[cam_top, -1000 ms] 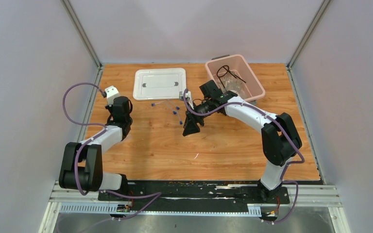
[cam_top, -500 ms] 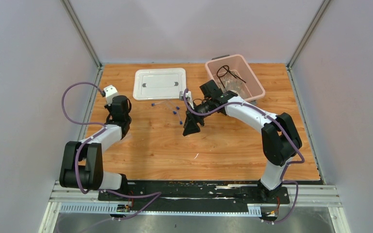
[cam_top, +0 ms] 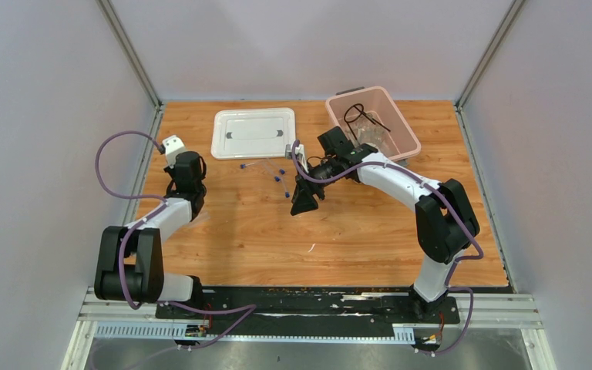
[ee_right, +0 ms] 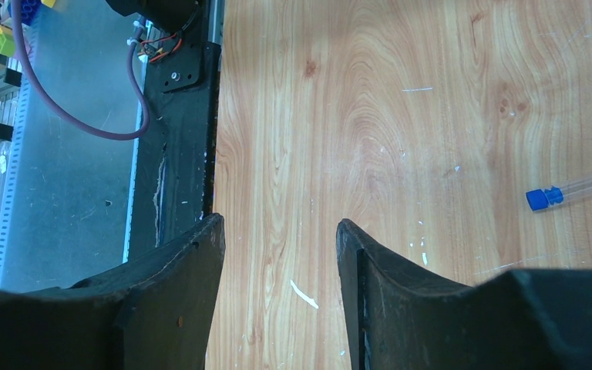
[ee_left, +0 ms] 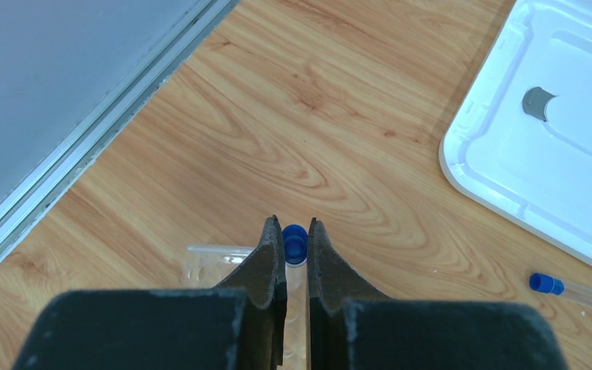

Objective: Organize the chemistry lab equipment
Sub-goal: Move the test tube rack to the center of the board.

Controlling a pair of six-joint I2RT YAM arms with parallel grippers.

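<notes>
1. The left pincer (ee_left: pixel 294 230) is clenched on a blue-capped tube (ee_left: pixel 294 247) at the clear tube rack (ee_left: pixel 204 262).
2. The right pincer (ee_right: pixel 277 254) is half-spread and empty over the bare table (ee_right: pixel 401 116).
3. The rack is mostly hidden behind the fingers (ee_left: pixel 266 266), and the tube's lower end is unseen.
4. The left arm (cam_top: pixel 162 220) reaches to the table's 9 o'clock side. The right arm (cam_top: pixel 393 179) bends toward the centre, with loose tubes (cam_top: pixel 279 179) at the pincer's 11 o'clock.

Robot test cell in a lab: plain grey wall panels (cam_top: pixel 46 116) framed by aluminium posts (cam_top: pixel 127 50) box in a wood-grain surface (cam_top: pixel 262 239), two white-and-black arms (cam_top: pixel 154 220) bolted to a black base plate (cam_top: pixel 316 302), purple cables (ee_right: pixel 100 136) looping loose, blue-capped tubes (cam_top: pixel 277 179) scattered.
</notes>
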